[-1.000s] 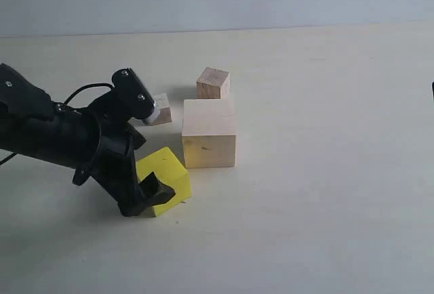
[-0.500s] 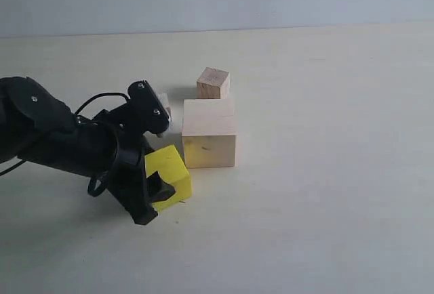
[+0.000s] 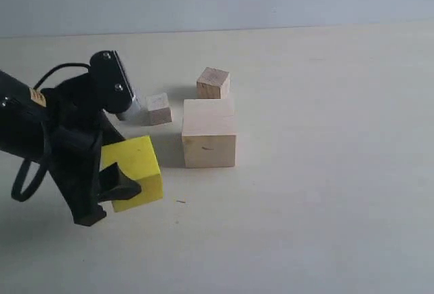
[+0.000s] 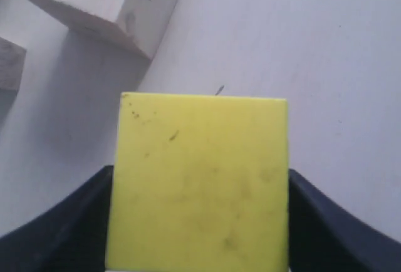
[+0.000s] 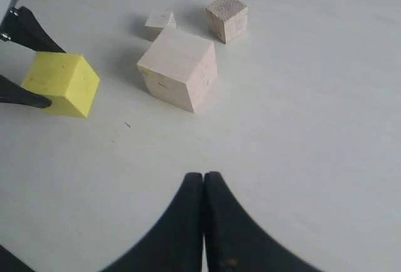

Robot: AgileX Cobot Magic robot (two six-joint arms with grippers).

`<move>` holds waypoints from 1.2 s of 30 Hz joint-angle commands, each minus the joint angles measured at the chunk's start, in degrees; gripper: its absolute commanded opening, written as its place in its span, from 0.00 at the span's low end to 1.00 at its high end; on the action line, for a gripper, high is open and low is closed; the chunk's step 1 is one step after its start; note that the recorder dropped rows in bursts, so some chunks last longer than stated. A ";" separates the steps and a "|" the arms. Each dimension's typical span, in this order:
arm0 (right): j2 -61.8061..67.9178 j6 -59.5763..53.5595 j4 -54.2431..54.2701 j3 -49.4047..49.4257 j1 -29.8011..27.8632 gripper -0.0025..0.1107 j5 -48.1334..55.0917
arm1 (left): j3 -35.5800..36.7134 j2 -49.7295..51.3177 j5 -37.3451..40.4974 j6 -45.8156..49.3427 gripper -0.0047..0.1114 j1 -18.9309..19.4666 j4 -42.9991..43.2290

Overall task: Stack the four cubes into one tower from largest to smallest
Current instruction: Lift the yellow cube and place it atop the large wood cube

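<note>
Yellow cube, one, gripped by left pincer; three wooden ones on the surface: big cube, small cube, smallest cube. Right pincer closed, empty.

Small cubes behind large cube, medium cube left

so the pale worktop has three bare-wood cubes on it, the big cube with a small cube and the tiniest cube near it, none touching
</note>
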 commanded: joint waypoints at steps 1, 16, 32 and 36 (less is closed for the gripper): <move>-0.19 0.19 -0.42 0.29 -0.19 0.02 0.12 | -10.35 -1.61 12.55 -7.30 0.04 0.13 5.45; -0.19 0.19 -0.18 0.29 -0.19 0.02 0.10 | -39.14 18.57 29.12 11.73 0.04 0.13 -0.47; -0.19 0.19 1.36 0.29 -0.19 0.02 0.10 | -49.21 29.44 28.63 18.48 0.04 0.13 -0.69; -0.19 0.19 1.36 0.29 -0.19 0.02 0.10 | -49.21 30.05 25.71 18.99 0.04 1.10 -0.97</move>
